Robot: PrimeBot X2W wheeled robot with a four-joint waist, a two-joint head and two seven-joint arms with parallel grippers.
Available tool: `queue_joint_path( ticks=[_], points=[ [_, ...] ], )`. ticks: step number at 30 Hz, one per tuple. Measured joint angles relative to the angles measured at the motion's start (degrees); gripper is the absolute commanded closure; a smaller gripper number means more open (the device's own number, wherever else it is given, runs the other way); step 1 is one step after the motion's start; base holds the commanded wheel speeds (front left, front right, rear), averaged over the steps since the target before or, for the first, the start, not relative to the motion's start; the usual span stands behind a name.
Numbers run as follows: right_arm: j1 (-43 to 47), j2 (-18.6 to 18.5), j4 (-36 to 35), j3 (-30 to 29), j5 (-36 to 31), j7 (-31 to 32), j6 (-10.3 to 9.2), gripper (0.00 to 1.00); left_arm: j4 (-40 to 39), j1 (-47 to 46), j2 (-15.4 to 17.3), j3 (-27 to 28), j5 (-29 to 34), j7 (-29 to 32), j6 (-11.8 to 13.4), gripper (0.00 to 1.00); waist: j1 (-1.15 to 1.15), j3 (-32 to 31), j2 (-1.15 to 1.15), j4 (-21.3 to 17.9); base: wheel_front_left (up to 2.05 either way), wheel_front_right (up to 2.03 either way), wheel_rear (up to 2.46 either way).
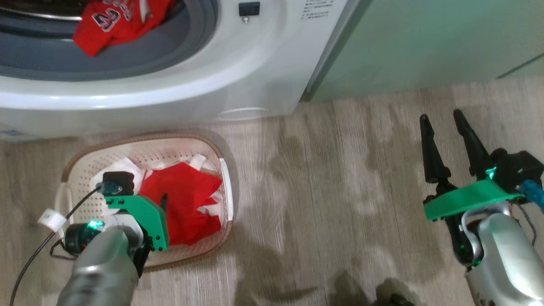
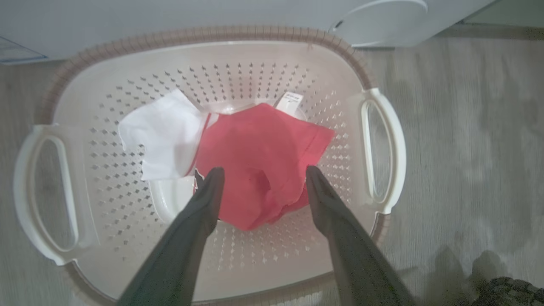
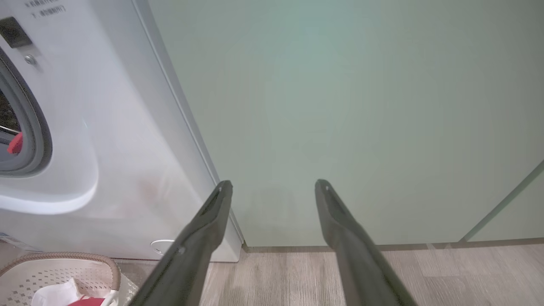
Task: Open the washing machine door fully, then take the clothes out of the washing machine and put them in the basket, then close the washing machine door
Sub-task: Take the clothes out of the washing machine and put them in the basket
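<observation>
The left gripper [image 2: 263,173] hangs with its dark fingers spread wide and empty, straddling a crumpled red garment [image 2: 255,140]. The garment lies beside a white cloth [image 2: 161,136] in the cream perforated plastic basket [image 2: 255,53] with a brown rim. Behind the basket stands the big white washing machine [image 1: 255,63], a red lettered jersey [image 1: 114,21] draped on its grey rubber gasket [image 1: 127,63]. The right gripper [image 1: 440,115] is open, holding nothing, above the pale wood-look floor [image 1: 340,170].

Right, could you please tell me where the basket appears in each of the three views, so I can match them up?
Head view: the basket sits lower left, on the floor before the washing machine.
Left wrist view: the basket spans most of the picture, seen from above.
Right wrist view: the basket's rim shows in the bottom left corner.
Shared landmark: the small round white flap on the washing machine's lower front.
</observation>
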Motion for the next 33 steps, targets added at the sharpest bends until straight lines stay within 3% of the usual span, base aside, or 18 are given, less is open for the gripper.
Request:
queue_joint_path(
  ticks=[5, 9, 21, 33],
  points=[
    [2.4, 0.1, 0.4, 0.0, 0.0, 0.0, 0.0, 0.0, -0.2, 0.4, 0.3, 0.4, -1.1, -8.6, 0.0, 0.0, 0.0, -4.0, 0.0, 0.7, 0.0, 0.0, 0.0],
    [3.9, 0.7, 1.1, 0.1, 0.0, 0.0, 0.0, 0.0, -2.4, 1.3, 0.7, 1.4, -3.6, -11.7, 0.0, 0.0, 0.0, -7.5, 0.0, 1.4, 0.0, 0.0, 0.0],
    [10.6, 3.5, 1.2, -0.6, -0.7, 0.0, 0.0, 0.0, -26.8, 14.9, 6.1, 3.5, -7.3, -12.4, -0.4, 0.0, 0.0, -19.4, 0.0, 1.8, 0.0, 0.0, 0.0],
    [15.3, 4.4, 0.2, -2.1, -2.3, 0.0, 0.0, 0.0, -39.2, 28.6, 7.1, 8.4, -6.3, -12.4, -0.4, 0.0, 0.0, -27.5, 0.0, 1.1, 0.0, 0.0, 0.0]
  ],
)
